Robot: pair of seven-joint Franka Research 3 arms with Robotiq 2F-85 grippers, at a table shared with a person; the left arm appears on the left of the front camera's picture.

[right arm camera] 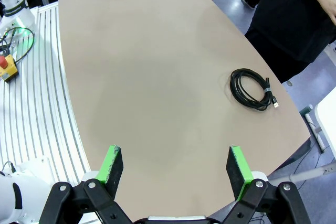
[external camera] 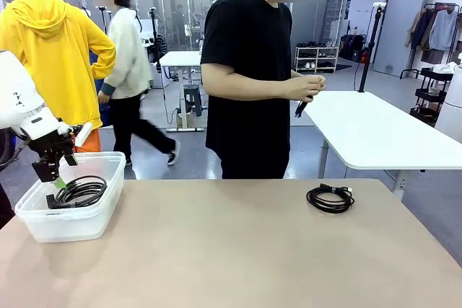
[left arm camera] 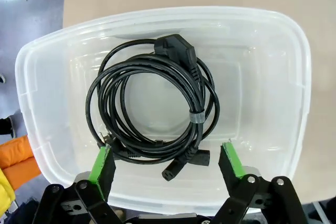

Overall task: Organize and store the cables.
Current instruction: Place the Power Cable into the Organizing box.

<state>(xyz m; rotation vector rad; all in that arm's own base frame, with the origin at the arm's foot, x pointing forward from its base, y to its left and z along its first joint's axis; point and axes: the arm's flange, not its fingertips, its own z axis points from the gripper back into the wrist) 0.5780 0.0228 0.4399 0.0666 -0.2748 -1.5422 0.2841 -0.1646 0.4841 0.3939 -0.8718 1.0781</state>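
Note:
A coiled black cable point(left arm camera: 152, 106) with plug ends and a small tie lies in the clear plastic tub point(left arm camera: 273, 51); the same cable point(external camera: 79, 191) and tub point(external camera: 72, 225) sit at the table's left. My left gripper point(external camera: 52, 182) hovers over the tub's near end, open point(left arm camera: 167, 160), nothing between its green pads. A second coiled cable point(external camera: 330, 198) lies on the table at the far right, seen also as the coil point(right arm camera: 253, 89). My right gripper point(right arm camera: 175, 166) is open above bare table, well away from it. The person's hands point(external camera: 307, 88) hold a small dark object.
The person in black stands at the far edge of the tan table point(external camera: 231, 250). A white table point(external camera: 375, 131) stands behind at right. Another person walks in the background. A ribbed white surface point(right arm camera: 31, 103) borders the table.

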